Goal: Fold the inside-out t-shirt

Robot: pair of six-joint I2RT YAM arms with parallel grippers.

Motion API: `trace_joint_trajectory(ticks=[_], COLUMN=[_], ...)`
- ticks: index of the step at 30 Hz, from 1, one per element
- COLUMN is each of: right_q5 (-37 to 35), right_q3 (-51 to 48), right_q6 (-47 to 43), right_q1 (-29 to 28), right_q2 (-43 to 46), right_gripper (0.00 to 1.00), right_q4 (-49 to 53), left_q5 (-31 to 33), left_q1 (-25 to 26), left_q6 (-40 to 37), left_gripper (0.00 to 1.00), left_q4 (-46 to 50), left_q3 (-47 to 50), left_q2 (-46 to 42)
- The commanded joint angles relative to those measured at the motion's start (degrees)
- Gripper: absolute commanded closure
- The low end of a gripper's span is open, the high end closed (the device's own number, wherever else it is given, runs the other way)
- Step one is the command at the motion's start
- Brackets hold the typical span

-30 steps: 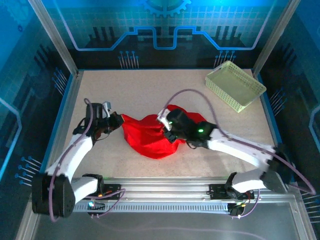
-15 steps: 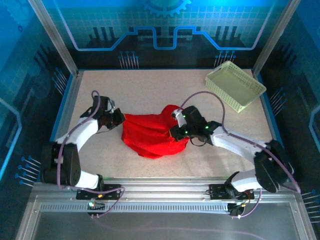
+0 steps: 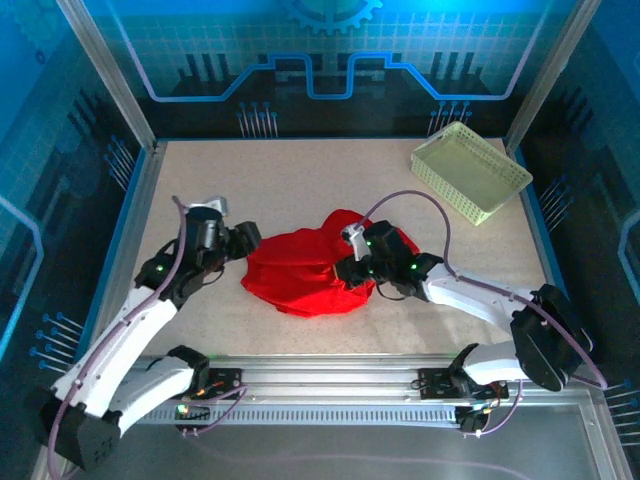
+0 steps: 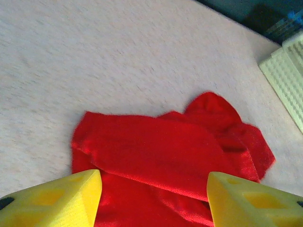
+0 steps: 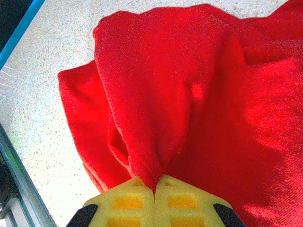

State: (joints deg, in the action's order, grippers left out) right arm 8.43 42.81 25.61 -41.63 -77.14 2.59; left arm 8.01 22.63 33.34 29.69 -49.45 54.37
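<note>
Red t-shirt, right hand pinching, left hand spread

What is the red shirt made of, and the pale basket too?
The t-shirt looks like soft, matte cloth: it slumps in folds and looks faintly fuzzy up close. The basket looks like stiff pale yellow-green plastic, probably moulded: its walls stand straight with a regular lattice of small holes.
</note>
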Motion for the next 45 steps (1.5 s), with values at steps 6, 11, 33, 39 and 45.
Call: trace_joint_trajectory(ticks=[6,11,33,39,45], right_q5=[-7.7,-7.9,-10.4,-13.2,-15.6], right_q3=[-1.7,-2.5,-2.3,0.0,2.0], right_q6=[3.0,3.1,1.9,3.4,9.0], right_q1=[-5.1,-5.5,-7.8,-6.8,-3.4], right_q2=[2.5,2.4,3.3,2.5,2.2], right_gripper=[1.00,1.00,1.00,1.00,1.00], right_q4=[-4.2,-4.8,-3.1,0.8,7.7], left_q5=[-6.8,-4.0,-5.9,-5.8,-2.8], left_q1=[14.8,18.4,18.9,19.0,20.6], left_q6=[20.4,26.2,28.9,27.8,24.2], left_gripper=[0.44,0.45,0.72,0.96,1.00], left_q4=[-15.1,-18.7,-26.5,-25.3,-25.3], left_q3=[9.2,11.5,12.8,14.0,19.2], left_q2=[10.3,12.8,22.7,20.6,12.4])
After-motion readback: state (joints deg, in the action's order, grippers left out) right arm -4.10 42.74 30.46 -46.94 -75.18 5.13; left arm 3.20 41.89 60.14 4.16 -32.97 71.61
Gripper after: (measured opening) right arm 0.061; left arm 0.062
